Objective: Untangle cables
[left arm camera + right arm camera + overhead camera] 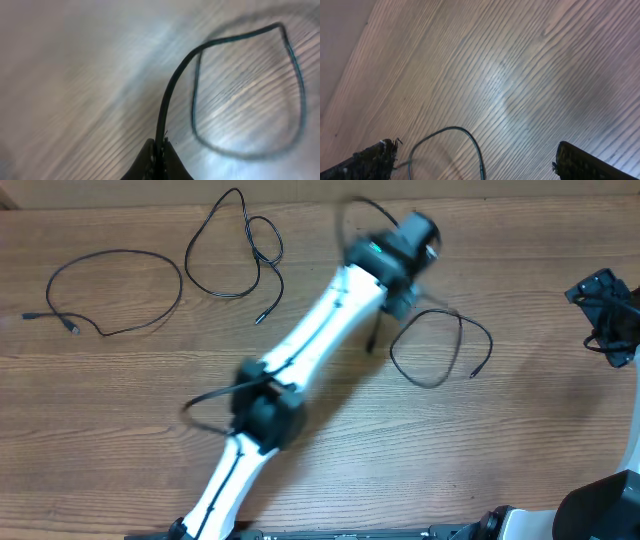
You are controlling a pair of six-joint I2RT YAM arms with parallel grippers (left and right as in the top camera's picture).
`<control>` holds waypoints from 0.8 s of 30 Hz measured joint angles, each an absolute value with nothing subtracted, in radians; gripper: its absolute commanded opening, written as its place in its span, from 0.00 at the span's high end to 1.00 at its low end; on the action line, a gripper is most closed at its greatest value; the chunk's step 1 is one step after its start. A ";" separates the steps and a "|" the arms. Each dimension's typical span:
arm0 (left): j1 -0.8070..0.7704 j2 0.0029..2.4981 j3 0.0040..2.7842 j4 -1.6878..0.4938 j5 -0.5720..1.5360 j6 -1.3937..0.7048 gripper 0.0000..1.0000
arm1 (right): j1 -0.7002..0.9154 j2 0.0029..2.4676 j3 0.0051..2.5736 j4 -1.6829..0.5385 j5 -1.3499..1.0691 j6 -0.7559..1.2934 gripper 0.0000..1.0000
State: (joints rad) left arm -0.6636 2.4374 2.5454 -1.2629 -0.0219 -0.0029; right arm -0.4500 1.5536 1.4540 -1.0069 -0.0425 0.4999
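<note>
Wooden table, near its middle: left gripper pinches a thin black cable; right gripper stands spread wide.

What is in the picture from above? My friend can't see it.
A white robot arm stretches across the wooden table, and its left gripper, blurry, pinches one thin black cable that curls in a loop. A second cable and a third cable lie apart at the top left, untouched.
</note>
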 measured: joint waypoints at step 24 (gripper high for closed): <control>0.217 1.476 2.548 -1.523 0.204 -0.175 0.96 | -0.443 1.554 1.454 -1.013 -0.207 0.501 0.00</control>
State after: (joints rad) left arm 0.2173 1.4761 2.5477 -1.5230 0.2043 -0.1749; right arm -0.4427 1.5536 1.4540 -1.0130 -0.2066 0.5007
